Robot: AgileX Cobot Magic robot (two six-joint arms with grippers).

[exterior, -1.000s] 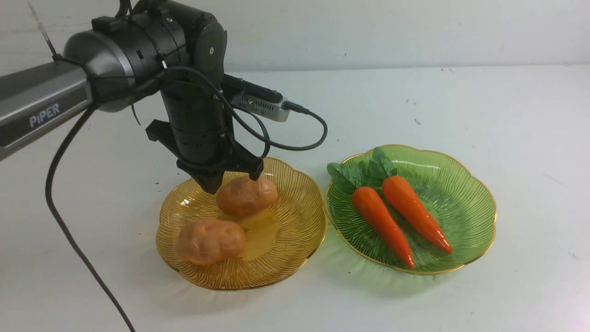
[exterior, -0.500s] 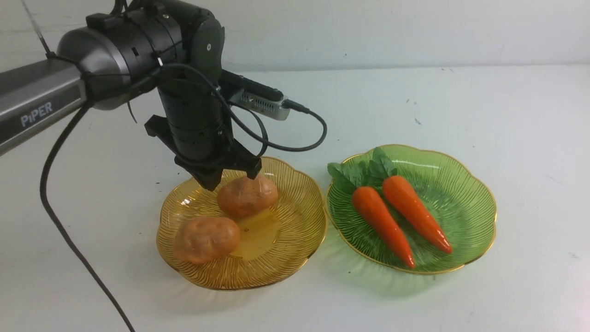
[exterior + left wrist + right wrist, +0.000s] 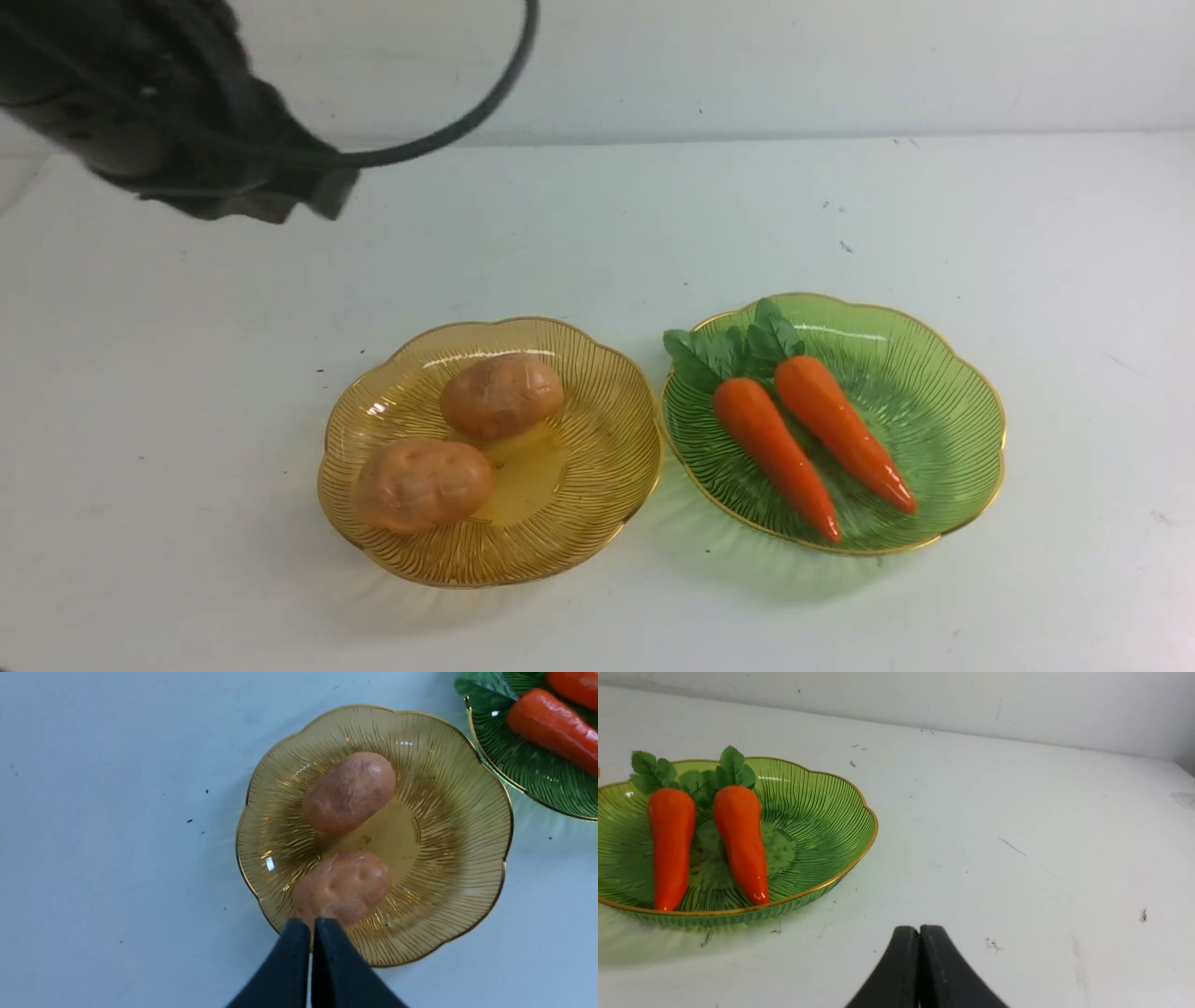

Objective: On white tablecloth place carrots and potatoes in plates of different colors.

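Observation:
Two tan potatoes [image 3: 501, 394] [image 3: 425, 483] lie in the amber plate [image 3: 597, 467] on the white tablecloth [image 3: 840, 205]. To its right, two orange carrots [image 3: 775, 453] [image 3: 840, 429] lie side by side in the green plate [image 3: 943, 420], their leafy tops towards the back. My left arm [image 3: 187, 121] is a dark blur high at the back left. My left gripper [image 3: 311, 924] is shut and empty, well above the amber plate [image 3: 458, 826] and its potatoes [image 3: 349, 791] [image 3: 343, 886]. My right gripper [image 3: 919, 931] is shut and empty, low over the cloth to the right of the green plate [image 3: 817, 821].
A black cable [image 3: 467, 112] loops from the left arm across the back. The white wall [image 3: 747, 56] closes off the far edge of the cloth. Small dark specks [image 3: 845, 246] dot the surface behind the green plate.
My left arm has lifted away from the rear potato in the amber plate and swung up to the back left. Potatoes, carrots and both plates stay where they were.

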